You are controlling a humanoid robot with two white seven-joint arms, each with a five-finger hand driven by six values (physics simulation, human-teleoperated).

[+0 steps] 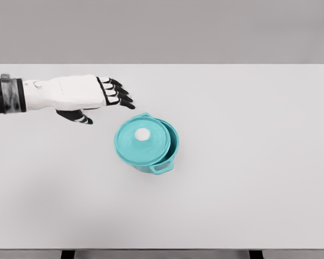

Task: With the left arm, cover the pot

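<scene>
A teal pot [167, 157] with a side handle stands near the middle of the white table [248, 162]. A teal lid [141, 141] with a white knob [143, 134] lies on it, shifted a little to the left so a sliver of the pot's right rim shows. My left hand [105, 102] hovers up and to the left of the pot, apart from the lid, with its black-tipped fingers relaxed and spread and nothing in them. The right arm is out of view.
The table's front edge runs along the bottom of the view, with dark legs below it. A plain grey wall stands behind the table's far edge.
</scene>
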